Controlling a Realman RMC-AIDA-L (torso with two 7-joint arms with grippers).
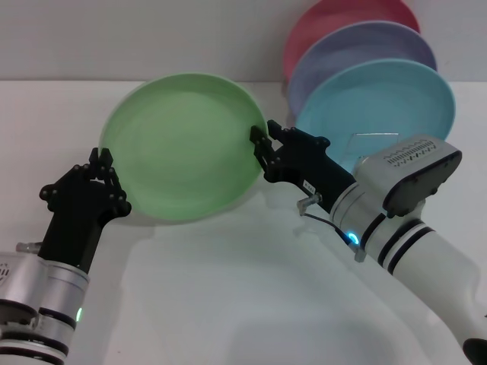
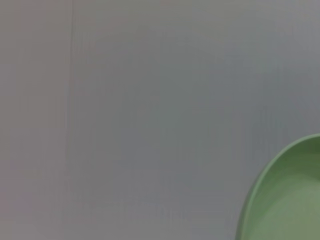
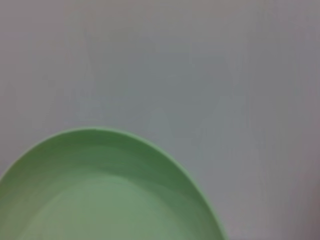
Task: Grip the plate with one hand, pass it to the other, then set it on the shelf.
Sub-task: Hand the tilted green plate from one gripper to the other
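Note:
The light green plate [image 1: 183,144] is held up off the table, tilted with its hollow side toward me. My right gripper [image 1: 261,144] is slightly open at its right rim. My left gripper [image 1: 103,161] is at the plate's lower left rim; whether it grips the rim I cannot tell. The plate also shows in the left wrist view [image 2: 290,200] and in the right wrist view [image 3: 100,190]. The silver wire shelf [image 1: 377,134] stands at the back right, mostly hidden behind my right arm.
A turquoise plate [image 1: 380,99], a lavender plate [image 1: 358,46] and a pink plate [image 1: 335,19] stand upright in a row at the back right, at the shelf. The white table [image 1: 228,289] lies below, with a wall behind.

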